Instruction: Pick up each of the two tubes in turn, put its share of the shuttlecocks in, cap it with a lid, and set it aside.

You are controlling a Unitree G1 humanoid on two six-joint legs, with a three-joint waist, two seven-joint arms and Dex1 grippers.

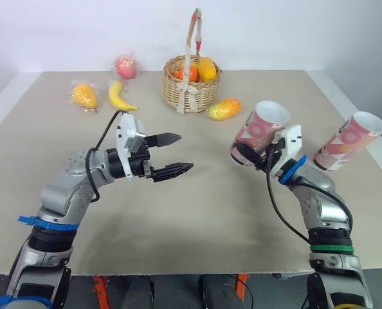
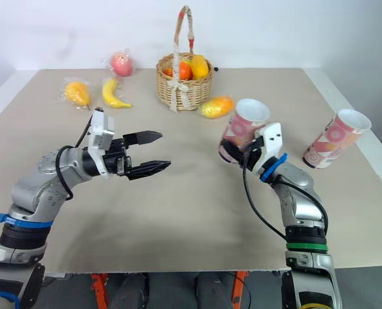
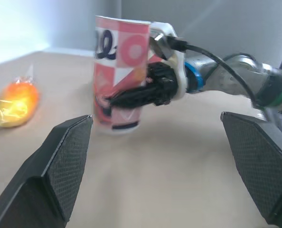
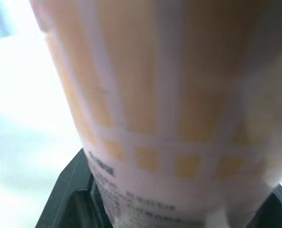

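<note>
Starting on your left, the left gripper (image 1: 186, 152) is hovering over the bare middle of the table (image 1: 197, 219). Its two black fingers are spread wide around nothing and pointing across toward the other arm. By that pose it is probably idle, since there are no shuttlecocks left to load. Behind it, a banana (image 1: 120, 96) and a basket (image 1: 200, 96) of fruit are lying along the far edge, well apart from the work. Moving right, the pink tube (image 1: 262, 125) is sitting in your right gripper (image 1: 245, 156), whose fingers are clamping it low down near the base. That is leaving the end capped with a white lid tilted up and away. You cannot tell whether its base is touching the table. From the left wrist view the tube is lying straight ahead between the spread fingers, near but apart from their tips. Farthest right, the second tube (image 1: 348, 140) is leaning near the table's right edge, well apart from both grippers, presumably already filled, capped and set aside.
</note>
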